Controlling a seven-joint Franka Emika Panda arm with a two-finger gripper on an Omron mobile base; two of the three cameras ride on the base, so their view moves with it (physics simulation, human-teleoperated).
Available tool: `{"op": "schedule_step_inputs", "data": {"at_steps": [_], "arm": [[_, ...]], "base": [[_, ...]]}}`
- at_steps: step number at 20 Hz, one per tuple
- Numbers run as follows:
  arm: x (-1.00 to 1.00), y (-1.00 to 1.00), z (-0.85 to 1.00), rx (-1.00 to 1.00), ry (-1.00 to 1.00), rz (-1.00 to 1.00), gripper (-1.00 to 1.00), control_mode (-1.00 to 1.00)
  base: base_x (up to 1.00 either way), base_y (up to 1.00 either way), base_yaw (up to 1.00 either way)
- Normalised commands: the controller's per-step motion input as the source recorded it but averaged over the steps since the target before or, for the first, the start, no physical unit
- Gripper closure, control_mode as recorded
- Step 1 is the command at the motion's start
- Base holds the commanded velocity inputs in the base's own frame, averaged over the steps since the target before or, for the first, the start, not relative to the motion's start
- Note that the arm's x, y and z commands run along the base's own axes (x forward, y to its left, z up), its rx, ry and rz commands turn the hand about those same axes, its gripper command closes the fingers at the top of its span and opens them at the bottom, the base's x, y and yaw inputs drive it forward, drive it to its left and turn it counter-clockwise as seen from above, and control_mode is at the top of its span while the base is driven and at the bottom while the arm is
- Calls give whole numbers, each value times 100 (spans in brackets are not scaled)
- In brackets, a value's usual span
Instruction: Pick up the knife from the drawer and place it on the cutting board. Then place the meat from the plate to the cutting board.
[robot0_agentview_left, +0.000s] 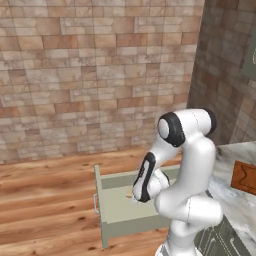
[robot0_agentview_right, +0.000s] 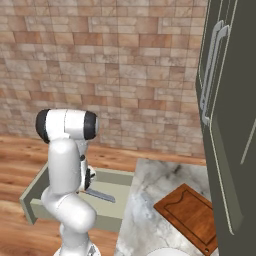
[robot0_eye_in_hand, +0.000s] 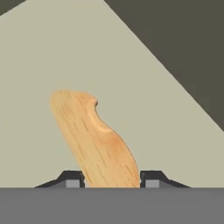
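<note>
Clenched on the knife (robot0_eye_in_hand: 94, 140) is how the claw (robot0_eye_in_hand: 112, 179) is seen in the hand view: the two dark finger tips (robot0_eye_in_hand: 72, 178) stand hard against either side of the tan wooden handle, which runs up from between them toward 11 o'clock over the pale floor of the drawer (robot0_eye_in_hand: 52, 52). From the right base view the grey-blue blade is seen lying low in the drawer, pointing toward 4 o'clock from the hand, so the knife is judged not yet lifted clear. In the left base view the open drawer is found at 7 o'clock of the white arm (robot0_agentview_left: 187, 165), its front panel pulled out over the wooden floor.

The first step is judged to be in hand: the knife is gripped, nothing is yet on the cutting board (robot0_agentview_right: 192, 215). That board is seen on the marble counter (robot0_agentview_right: 150, 190), at 4 o'clock in the right base view, well apart from the drawer. Next, a straight lift is called for, high enough that the blade clears the drawer wall and counter edge, then a swing across to the board. The meat cannot be made out.

No brand, label or writing can be read anywhere.
</note>
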Motion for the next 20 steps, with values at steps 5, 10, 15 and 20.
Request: {"op": "schedule_step_inputs", "data": {"at_steps": [5, 10, 15, 20], "arm": [[-22, 0, 90, 0, 0, 1, 100, -100], [-7, 0, 99, 0, 1, 0, 100, -100], [0, 0, 100, 0, 10, 0, 100, -100], [0, 0, 100, 0, 19, 0, 100, -100]], "base": [[0, 0, 0], [0, 0, 0], [0, 0, 0], [0, 0, 0]]}}
